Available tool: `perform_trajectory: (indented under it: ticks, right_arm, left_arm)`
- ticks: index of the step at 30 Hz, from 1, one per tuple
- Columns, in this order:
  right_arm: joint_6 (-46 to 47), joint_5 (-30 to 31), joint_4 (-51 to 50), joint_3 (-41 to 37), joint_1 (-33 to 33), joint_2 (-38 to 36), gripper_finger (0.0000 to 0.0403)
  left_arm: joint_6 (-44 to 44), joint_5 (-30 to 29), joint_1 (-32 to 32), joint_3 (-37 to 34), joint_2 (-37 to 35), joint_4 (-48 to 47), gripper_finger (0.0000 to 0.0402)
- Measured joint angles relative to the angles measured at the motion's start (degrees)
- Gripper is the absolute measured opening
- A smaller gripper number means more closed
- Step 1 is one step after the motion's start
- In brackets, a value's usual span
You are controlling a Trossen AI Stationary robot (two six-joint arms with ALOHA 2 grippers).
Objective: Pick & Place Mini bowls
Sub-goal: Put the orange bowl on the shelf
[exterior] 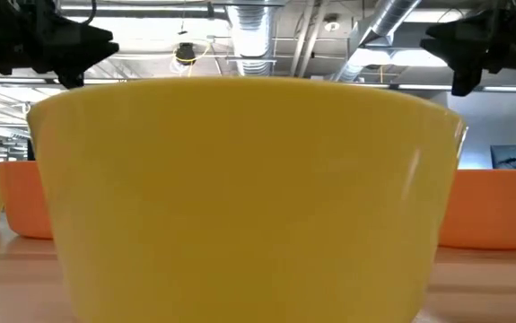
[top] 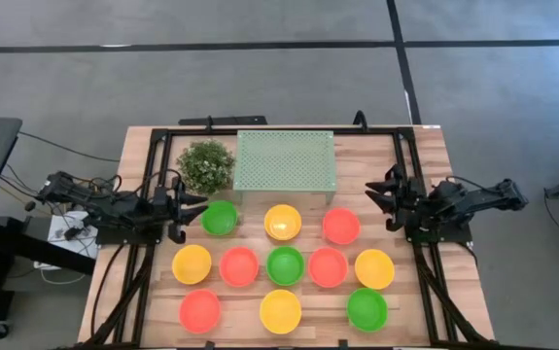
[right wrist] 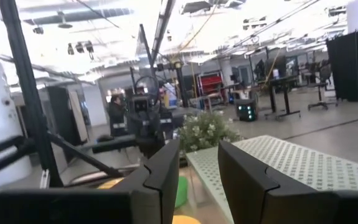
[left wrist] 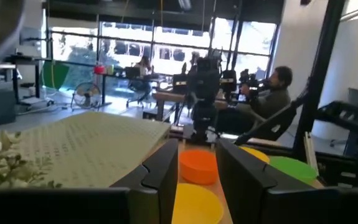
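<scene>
High view: eleven mini bowls (top: 285, 264) laid out on wooden surface (top: 143, 156) in three rows. Far row: green bowl (top: 220, 218), yellow bowl (top: 282, 222), red-orange bowl (top: 340, 226). Middle row: yellow, red-orange, green, red-orange, yellow. Near row: red-orange, yellow, green. Behind far row, pale green perforated tray (top: 285, 160) with bushy plant (top: 206, 165) just beside it on left.

Left end effector (top: 190, 210) poised at left edge of surface, fingers parted and holding nothing, tips just beside green bowl of far row but apart from it. Right end effector (top: 384, 198) poised at right edge, fingers likewise parted and empty, near red-orange bowl of far row, not touching.

Left wrist view: fingers (left wrist: 164, 171) spread, with red-orange bowl (left wrist: 198, 166) and a yellow bowl (left wrist: 196, 203) seen through gap farther off; seated person (left wrist: 272, 99) in room beyond.

Right wrist view: fingers (right wrist: 165, 171) spread, nothing between them; plant (right wrist: 208, 132) and tray (right wrist: 291, 163) ahead.

Low view: near-row yellow bowl (exterior: 240, 197) filling frame, red-orange bowls (exterior: 495, 211) behind at either side, both arms dark at upper corners.
</scene>
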Motion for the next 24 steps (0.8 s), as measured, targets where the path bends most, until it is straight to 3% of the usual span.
perform_trajectory:
  ticks: [4,8,10,16,24]
  right_arm:
    - [1.5,-1.6,5.5,0.0,0.0,7.9,0.0107]
    - [2.6,-7.1,16.1,1.5,0.2,19.8,0.0107]
    - [2.6,-7.8,16.9,4.1,0.8,25.9,0.0107]
    - [7.0,-7.7,3.6,15.9,2.7,40.4,0.0107]
    - [18.5,-7.5,-16.4,29.8,3.4,54.8,0.0107]
  left_arm:
    - [0.2,-0.6,1.2,5.4,6.0,0.5,0.0111]
    - [0.3,-0.5,2.7,11.6,14.1,0.2,0.0111]
    - [0.4,-0.1,3.0,14.0,18.2,-0.2,0.0111]
    - [0.4,0.1,3.0,19.4,28.0,-3.2,0.0111]
    - [-0.4,0.1,3.0,20.8,33.9,-5.3,0.0111]
